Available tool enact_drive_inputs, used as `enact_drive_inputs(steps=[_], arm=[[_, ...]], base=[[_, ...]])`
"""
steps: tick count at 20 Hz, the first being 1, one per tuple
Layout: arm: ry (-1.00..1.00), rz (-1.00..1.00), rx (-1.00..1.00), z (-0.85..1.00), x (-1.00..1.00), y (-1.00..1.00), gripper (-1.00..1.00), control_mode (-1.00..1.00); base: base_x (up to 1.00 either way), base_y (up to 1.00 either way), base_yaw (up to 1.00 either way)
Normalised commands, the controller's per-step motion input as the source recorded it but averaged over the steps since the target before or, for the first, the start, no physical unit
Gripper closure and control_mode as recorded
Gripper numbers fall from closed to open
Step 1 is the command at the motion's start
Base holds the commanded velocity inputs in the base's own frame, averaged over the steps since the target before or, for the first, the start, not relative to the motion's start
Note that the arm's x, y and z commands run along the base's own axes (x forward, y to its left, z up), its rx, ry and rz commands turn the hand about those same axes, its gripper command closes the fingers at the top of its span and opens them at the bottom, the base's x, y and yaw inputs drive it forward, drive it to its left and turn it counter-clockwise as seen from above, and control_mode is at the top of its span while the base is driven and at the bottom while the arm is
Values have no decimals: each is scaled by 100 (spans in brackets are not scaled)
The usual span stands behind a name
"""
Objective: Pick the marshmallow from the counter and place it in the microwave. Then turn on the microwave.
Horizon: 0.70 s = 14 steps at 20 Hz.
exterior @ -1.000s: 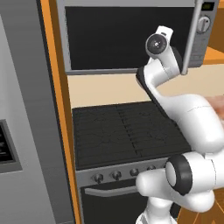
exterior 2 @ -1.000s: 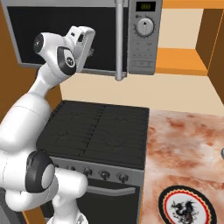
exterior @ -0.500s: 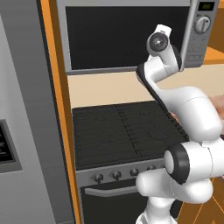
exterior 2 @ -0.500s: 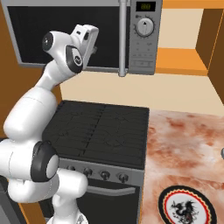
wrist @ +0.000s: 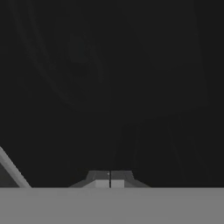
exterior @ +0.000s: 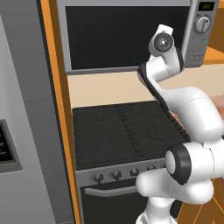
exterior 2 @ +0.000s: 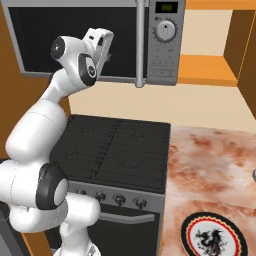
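The microwave hangs above the stove with its dark glass door closed, its bar handle, round dial and display to the right. My gripper is raised in front of the door's middle, left of the handle, pointing at the glass. In the hand view the fingertips are pressed together with nothing between them, close to the dark door; a faint round shape shows behind the glass. The marshmallow is hidden. The mottled counter lies at the lower right.
A black stovetop with grates sits under the microwave, with oven knobs along its front. On the counter's near edge rests a round plate with a dark emblem. A grey fridge fills the left side. An orange shelf stands right of the microwave.
The hand has edged a little to the right along the microwave door, toward the handle. The fingers stayed shut.
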Motion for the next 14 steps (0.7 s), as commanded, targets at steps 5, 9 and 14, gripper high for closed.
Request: enact_drive_inputs(steps=[5, 9, 14], arm=[[0, 3, 0, 2, 6, -2, 100, -100], [0, 2, 0, 8, -2, -1, 100, -100], [0, 1, 0, 10, -17, -2, 100, -100]], base=[[0, 0, 0], [0, 0, 0], [0, 0, 0]])
